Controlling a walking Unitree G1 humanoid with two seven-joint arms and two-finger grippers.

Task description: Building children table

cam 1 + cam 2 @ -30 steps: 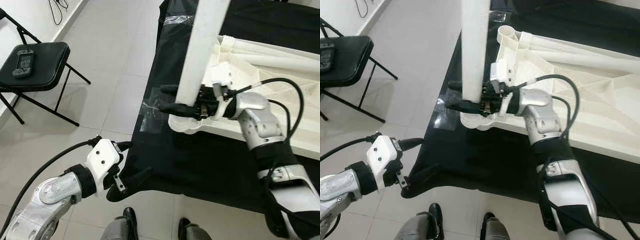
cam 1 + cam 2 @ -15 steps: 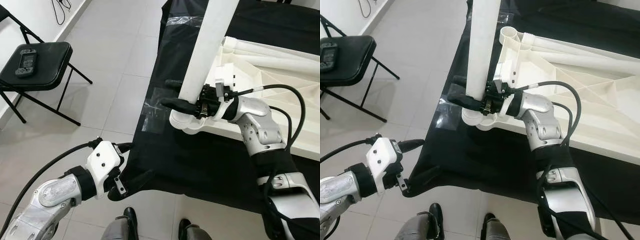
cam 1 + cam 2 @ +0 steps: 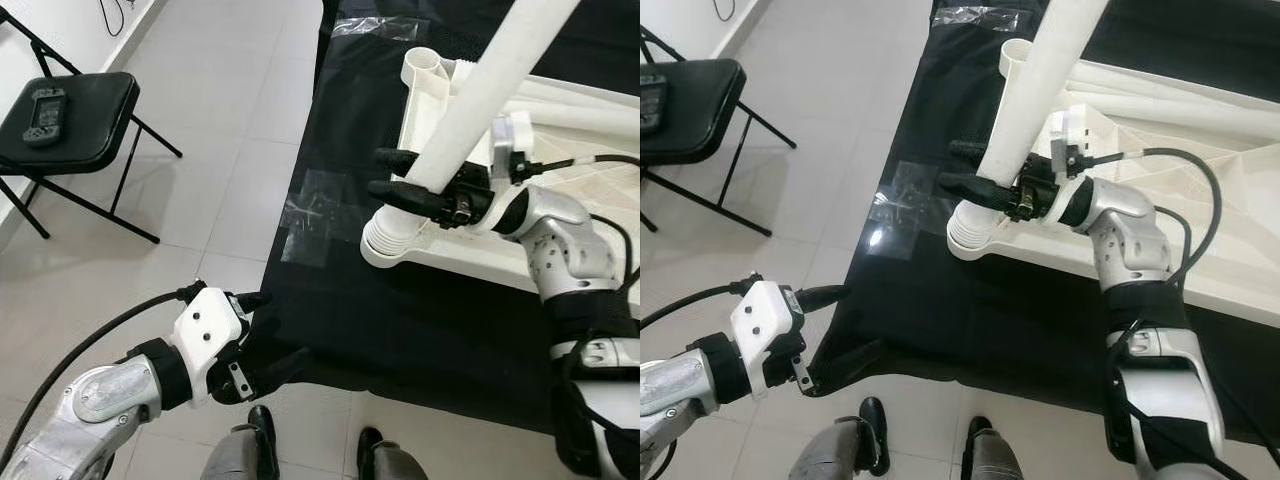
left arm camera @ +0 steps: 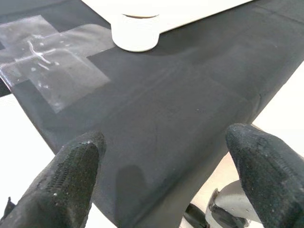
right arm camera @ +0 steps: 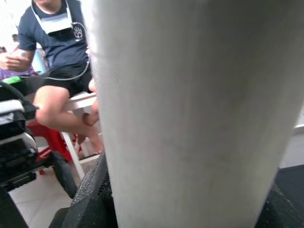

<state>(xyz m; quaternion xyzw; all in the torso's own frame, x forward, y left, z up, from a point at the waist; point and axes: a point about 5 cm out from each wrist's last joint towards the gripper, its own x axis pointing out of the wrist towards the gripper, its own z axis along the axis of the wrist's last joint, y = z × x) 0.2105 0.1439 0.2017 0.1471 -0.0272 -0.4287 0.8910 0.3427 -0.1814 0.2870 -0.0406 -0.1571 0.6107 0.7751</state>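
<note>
One leg (image 3: pixel 480 95) — right end effector (image 3: pixel 405 180) clamped

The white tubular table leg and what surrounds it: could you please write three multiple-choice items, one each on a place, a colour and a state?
1. Where does the white tubular table leg meet the upturned white plastic tabletop?
A. at its ribbed corner socket
B. at the middle of the top
C. on the folding chair

2. What colour is the cloth under the tabletop?
A. white
B. black
C. red

3. How does the right gripper stand?
A. open, clear of the leg
B. shut on the leg
C. resting on the floor

Answers: 1 A, the leg's foot sits in the ribbed socket. 2 B, it is black throughout. 3 B, its black fingers clamp the leg.
</note>
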